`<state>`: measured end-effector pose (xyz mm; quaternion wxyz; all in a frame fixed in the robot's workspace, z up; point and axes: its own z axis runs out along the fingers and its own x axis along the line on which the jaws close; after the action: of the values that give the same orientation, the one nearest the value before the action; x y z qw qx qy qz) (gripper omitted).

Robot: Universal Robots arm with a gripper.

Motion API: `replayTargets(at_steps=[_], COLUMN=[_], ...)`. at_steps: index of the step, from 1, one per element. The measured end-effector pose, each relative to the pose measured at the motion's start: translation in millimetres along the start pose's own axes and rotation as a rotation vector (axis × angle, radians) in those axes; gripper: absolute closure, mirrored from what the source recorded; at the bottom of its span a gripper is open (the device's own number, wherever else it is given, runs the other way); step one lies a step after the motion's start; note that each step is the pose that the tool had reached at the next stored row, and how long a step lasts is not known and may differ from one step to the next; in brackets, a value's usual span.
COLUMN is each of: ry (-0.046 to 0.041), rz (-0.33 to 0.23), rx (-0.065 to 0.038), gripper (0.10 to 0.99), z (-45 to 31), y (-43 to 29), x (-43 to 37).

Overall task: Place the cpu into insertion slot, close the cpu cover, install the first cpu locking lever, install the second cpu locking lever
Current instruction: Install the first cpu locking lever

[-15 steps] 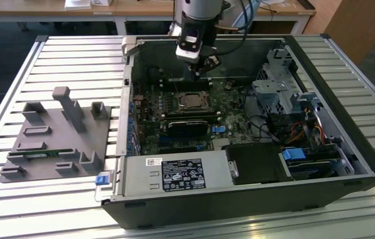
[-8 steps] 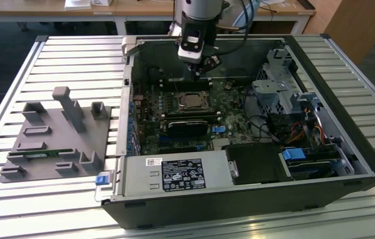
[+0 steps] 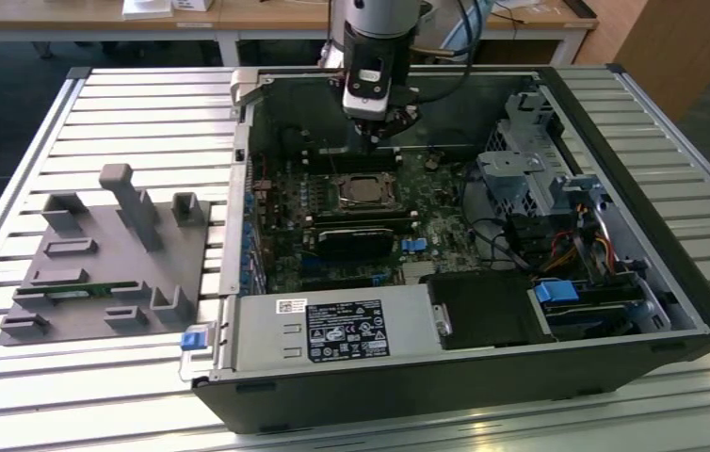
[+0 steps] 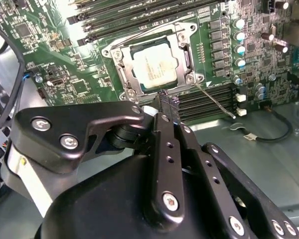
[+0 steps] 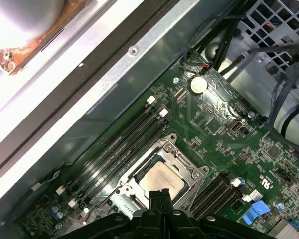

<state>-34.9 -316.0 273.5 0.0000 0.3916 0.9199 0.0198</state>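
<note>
The cpu (image 4: 152, 63) lies flat in the insertion slot (image 4: 130, 50) on the green motherboard, its silver top showing. The cpu cover (image 4: 185, 56), a silver frame, lies down around it. One thin wire locking lever (image 4: 217, 102) sticks out loose from a socket corner over the memory slots. A second wire lever (image 4: 144, 34) runs along the opposite side of the frame. My gripper (image 4: 164, 98) hovers just off the socket's edge, fingers shut together with nothing between them. The cpu (image 5: 162, 180) and gripper (image 5: 160, 195) are also in the first wrist view. In the exterior view the gripper (image 3: 377, 141) hangs behind the cpu (image 3: 362, 191).
The open black computer case (image 3: 656, 282) stands on a slatted metal table. A grey fixture block (image 3: 104, 254) sits at the exterior view's left. Inside the case are a power supply (image 3: 330, 330), a metal drive cage (image 3: 519, 174), cables (image 3: 569, 250) and black memory slots (image 4: 209, 97).
</note>
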Motion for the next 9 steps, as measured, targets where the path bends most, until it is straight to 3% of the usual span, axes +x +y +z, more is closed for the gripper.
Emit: replayTargets(at_steps=[9], ry=[0.0024], rz=[-0.067], rx=[0.001], gripper=[0.98], z=[0.0], y=[0.0], x=[0.0])
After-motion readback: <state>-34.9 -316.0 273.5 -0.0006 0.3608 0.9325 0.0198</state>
